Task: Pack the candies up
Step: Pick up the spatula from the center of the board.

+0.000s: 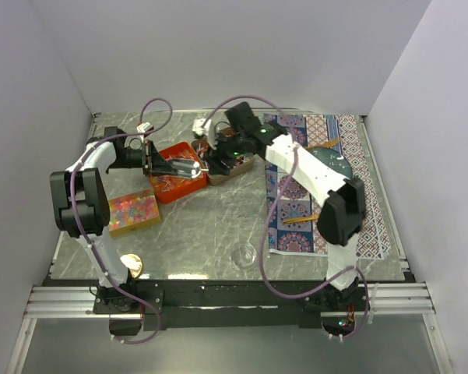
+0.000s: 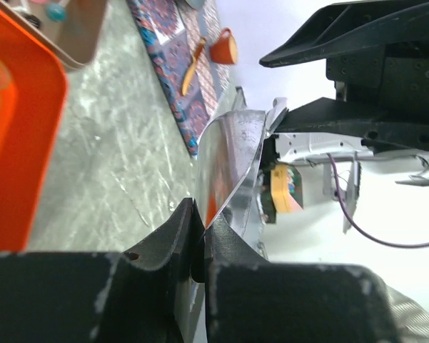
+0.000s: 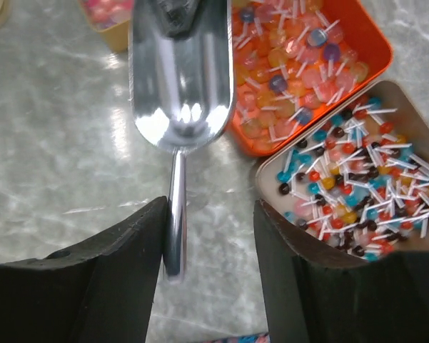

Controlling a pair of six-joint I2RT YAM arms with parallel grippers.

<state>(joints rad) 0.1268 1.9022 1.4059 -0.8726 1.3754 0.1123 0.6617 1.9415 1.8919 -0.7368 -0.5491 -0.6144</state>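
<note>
The left jaws clamp the scoop (image 3: 177, 78) by its rim; the right jaws stand apart around its handle. Left release before right closure would likely drop it on the desk (image 3: 71, 157).

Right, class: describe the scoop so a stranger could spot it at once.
Find the grey table, then the orange tray of sweets at its far left. The scoop hangs over that tray in the left gripper; it alone is shiny bare metal.
</note>
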